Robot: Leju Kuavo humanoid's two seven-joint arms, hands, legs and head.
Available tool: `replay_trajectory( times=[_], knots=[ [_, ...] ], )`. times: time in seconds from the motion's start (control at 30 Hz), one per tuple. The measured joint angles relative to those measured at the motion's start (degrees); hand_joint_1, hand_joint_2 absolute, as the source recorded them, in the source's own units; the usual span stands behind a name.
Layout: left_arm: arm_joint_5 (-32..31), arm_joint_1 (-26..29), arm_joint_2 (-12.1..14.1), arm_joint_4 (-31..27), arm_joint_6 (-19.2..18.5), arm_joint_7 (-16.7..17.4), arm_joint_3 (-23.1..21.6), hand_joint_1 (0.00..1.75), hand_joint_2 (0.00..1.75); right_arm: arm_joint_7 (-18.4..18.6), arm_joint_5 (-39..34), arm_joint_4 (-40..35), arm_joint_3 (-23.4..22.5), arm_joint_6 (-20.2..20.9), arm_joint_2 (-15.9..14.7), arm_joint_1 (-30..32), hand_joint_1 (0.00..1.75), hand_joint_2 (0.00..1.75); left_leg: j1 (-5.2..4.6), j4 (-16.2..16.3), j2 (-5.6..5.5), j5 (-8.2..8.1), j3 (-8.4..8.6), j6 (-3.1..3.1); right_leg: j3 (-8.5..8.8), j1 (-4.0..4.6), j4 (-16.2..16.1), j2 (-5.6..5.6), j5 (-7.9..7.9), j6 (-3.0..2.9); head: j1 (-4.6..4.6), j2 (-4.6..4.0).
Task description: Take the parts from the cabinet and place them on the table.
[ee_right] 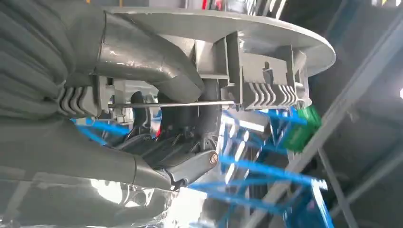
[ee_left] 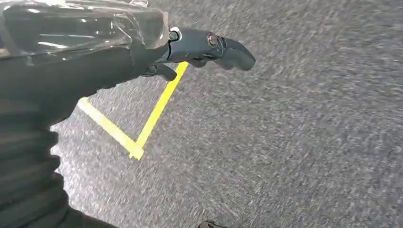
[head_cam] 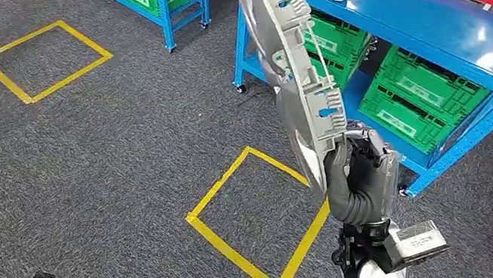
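Grey part [head_cam: 287, 62] is clamped low in your right hand [head_cam: 363, 179], towering toward 11 o'clock; carry it steadily, left hand [ee_left: 209, 47] hanging empty, fingers loosely extended.

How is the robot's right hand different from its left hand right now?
The right robot hand is raised up and grips a big grey part; the left robot hand holds nothing. The right robot hand has its fingers wrapped round the part's edge, while the left robot hand has its fingers loosely curved in the air. The right one is near the blue cabinet; the left one hangs over the grey carpet. Both are dark grey.
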Motion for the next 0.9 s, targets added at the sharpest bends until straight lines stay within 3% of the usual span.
replay_trajectory(
  times=[0.07,0.1,0.13,0.23,0.27,0.3,0.33,0.37,0.43,0.47,0.5,0.53,0.57,0.6,0.63,0.67,0.73,0.77,0.8,0.83,0.87,0.9],
  knots=[
    [0.07,-0.02,0.15,0.0,0.0,0.0,-0.02,0.0,1.75,0.0,0.0,-0.02,0.11,0.02,0.09,-0.04,1.75,1.75,-0.3,-9.53,0.91,4.82,4.87,0.95,0.43,0.42,-0.03,-1.3,-0.37,-0.14,-0.02,0.0],
    [0.09,-0.09,0.24,0.0,0.0,0.0,-0.04,0.0,1.75,-0.02,0.0,-0.02,0.11,0.02,0.09,-0.14,1.75,1.75,-1.03,-14.69,3.37,6.33,7.73,1.99,0.69,0.6,-0.11,-1.93,-0.54,-0.14,-0.02,0.0],
    [0.09,-0.24,0.55,0.0,-0.02,-0.02,-0.07,0.0,1.75,-0.02,0.0,-0.02,0.11,0.0,0.09,-0.15,1.75,1.75,-1.61,-15.33,5.26,5.26,8.08,2.39,0.73,1.11,-0.17,-2.57,-0.65,0.03,0.15,0.0],
    [0.15,-0.25,0.57,0.04,-0.02,-0.22,-0.22,0.0,1.75,-0.06,0.02,-0.02,0.11,-0.04,0.11,-0.23,1.75,1.75,-1.93,-15.73,3.22,5.42,7.8,2.74,0.95,0.86,-0.5,-4.45,-0.91,0.66,0.04,0.0],
    [0.15,-0.16,0.72,0.04,-0.02,-0.22,-0.22,0.0,1.75,-0.04,0.02,-0.02,0.11,-0.04,0.15,-0.25,1.75,1.75,-1.91,-16.66,2.4,5.8,8.21,3.0,1.44,1.18,-0.91,-5.1,-0.95,0.87,0.0,0.0],
    [0.15,-0.04,0.57,0.07,-0.02,-0.22,-0.22,0.0,1.75,-0.04,0.02,-0.13,0.09,-0.04,0.15,-0.26,1.75,1.75,-0.83,-18.17,1.6,6.7,9.94,2.81,1.22,1.03,-0.32,-4.06,-1.45,0.97,0.24,0.0],
    [0.15,-0.22,0.39,0.09,0.0,-0.24,-0.24,0.0,1.75,-0.07,0.09,-0.13,0.15,-0.04,0.11,-0.21,1.75,1.75,-0.88,-18.99,0.78,7.01,10.29,3.28,0.36,0.87,1.81,-0.84,-2.61,0.77,0.22,0.0],
    [0.15,-0.48,0.39,0.11,-0.04,-0.26,-0.3,0.0,1.75,-0.13,0.09,-0.15,0.11,-0.04,-0.04,-0.24,1.75,1.75,-0.81,-19.02,0.13,7.18,10.18,3.31,-1.62,0.75,5.96,1.26,-4.26,0.39,0.13,0.0],
    [0.15,-0.7,0.31,0.17,-0.04,-0.26,-0.35,0.0,1.75,-0.15,0.04,-0.13,0.07,-0.09,-0.28,-0.09,1.75,1.75,-0.71,-18.98,-1.82,7.18,10.15,3.24,-6.06,0.41,14.52,2.52,-7.06,0.35,0.52,0.0],
    [0.15,-0.7,0.24,0.24,-0.04,-0.26,-0.37,0.0,1.75,-0.13,0.07,-0.11,0.11,-0.09,-0.31,-0.02,1.75,1.75,-0.7,-18.89,-2.73,7.12,10.13,3.16,-7.46,0.27,16.66,2.59,-7.37,0.71,0.41,0.0],
    [0.17,-0.68,0.22,0.31,-0.04,-0.26,-0.37,0.0,1.75,-0.13,0.07,-0.11,0.15,-0.09,-0.35,0.14,1.75,1.75,-0.6,-18.75,-3.75,7.04,10.17,3.02,-7.44,0.1,15.71,2.61,-6.34,1.47,0.44,0.0],
    [0.17,-0.65,0.17,0.44,-0.04,-0.26,-0.35,0.0,1.75,-0.13,0.07,-0.11,0.15,-0.09,-0.39,0.2,1.75,1.75,-0.44,-18.53,-4.71,6.9,10.18,2.81,-6.08,-0.15,12.31,2.68,-4.46,2.36,0.44,0.0],
    [0.2,-0.65,0.13,0.5,-0.04,-0.26,-0.35,0.0,1.75,-0.13,0.07,-0.11,0.15,-0.09,-0.44,0.15,1.75,1.75,-0.24,-18.06,-5.81,6.63,10.16,2.39,-3.49,-0.57,6.47,3.17,-1.78,3.39,0.44,0.0],
    [0.22,-0.65,0.11,0.55,-0.04,-0.28,-0.37,0.0,1.75,-0.13,0.07,-0.11,0.15,-0.09,-0.46,0.11,1.75,1.75,-0.08,-17.36,-6.75,6.23,10.04,1.8,-0.92,-1.16,0.92,4.69,0.46,4.18,0.48,0.0],
    [0.22,-0.59,0.26,0.52,-0.04,-0.31,-0.35,0.0,1.75,-0.13,0.07,0.02,0.13,-0.09,-0.5,0.1,1.75,1.75,-0.27,-16.96,-7.42,5.89,9.71,1.2,-0.99,-0.97,1.18,6.52,0.16,3.61,0.59,0.0],
    [0.24,-0.63,0.44,0.55,-0.02,-0.31,-0.37,0.0,1.75,-0.26,0.05,-0.09,0.15,-0.09,-0.46,0.14,1.75,1.75,-0.26,-16.11,-7.86,5.7,9.13,0.91,-0.76,-1.24,0.51,6.63,0.37,2.81,0.68,0.0],
    [0.24,-0.29,0.42,0.57,0.0,-0.33,-0.37,0.0,1.75,-0.11,0.04,-0.09,0.18,-0.09,-0.42,0.14,1.75,1.75,-0.02,-16.52,-8.71,5.99,8.69,0.62,-0.84,-0.64,0.78,5.69,0.41,1.77,0.59,0.0],
    [0.22,-0.05,0.48,0.61,0.0,-0.33,-0.37,0.0,1.75,-0.11,0.09,-0.09,0.22,-0.07,-0.35,0.11,1.75,1.75,0.12,-16.42,-9.16,5.97,8.53,0.47,-0.77,-0.75,0.73,5.16,0.45,1.62,0.57,0.0],
    [0.24,0.01,0.52,0.63,0.0,-0.33,-0.37,0.0,1.75,-0.11,0.11,-0.09,0.22,-0.07,-0.22,0.07,1.75,1.75,0.12,-15.9,-7.15,5.63,8.49,0.21,-0.53,-1.03,0.61,4.46,0.45,1.36,0.57,0.0],
    [0.24,-0.15,0.42,0.66,0.02,-0.33,-0.37,0.0,1.75,-0.11,0.11,-0.11,0.2,-0.09,-0.09,0.14,1.75,1.75,-0.23,-13.89,-3.31,4.6,7.68,-0.1,-0.26,-0.88,0.56,3.92,0.28,0.75,0.16,0.0],
    [0.24,-0.29,0.52,0.66,0.02,-0.33,-0.37,0.0,1.75,-0.11,0.09,-0.13,0.13,-0.11,-0.11,0.13,1.75,1.75,-0.18,-10.2,-1.24,2.76,5.84,-0.32,-0.11,-0.59,0.56,3.25,0.12,0.49,0.15,0.0],
    [0.24,-0.35,0.55,0.68,0.02,-0.33,-0.37,0.0,1.75,-0.15,0.09,-0.13,0.02,-0.13,-0.15,0.1,1.75,1.75,-0.07,-5.43,-0.25,0.59,3.38,-0.35,-0.01,-0.33,0.56,2.58,-0.05,0.24,0.2,0.0]
  ],
)
